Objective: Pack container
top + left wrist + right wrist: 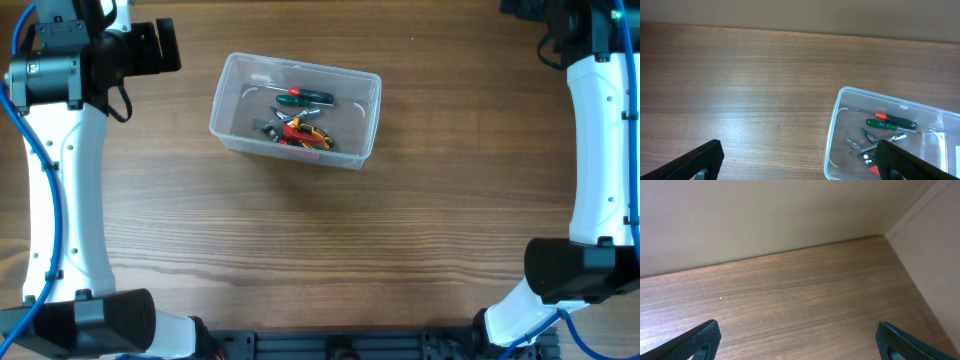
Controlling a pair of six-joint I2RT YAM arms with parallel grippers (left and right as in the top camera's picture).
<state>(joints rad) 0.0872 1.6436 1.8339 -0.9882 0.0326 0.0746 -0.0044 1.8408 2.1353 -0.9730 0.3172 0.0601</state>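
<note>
The clear plastic container [228,95] stands on the table left of centre. It holds a green-handled screwdriver [305,97], red and orange-handled pliers [305,133] and small metal tools. It also shows in the left wrist view [837,107], at the lower right, with the screwdriver [885,123] inside. My left gripper [800,167] is open and empty, above the table left of the container. My right gripper [800,345] is open and empty over bare table near the far right corner. Only the left gripper's fingers show in the overhead view.
The left arm [60,70] stands along the left edge and the right arm [605,130] along the right edge. A wall [765,215] borders the table's far side and right side in the right wrist view.
</note>
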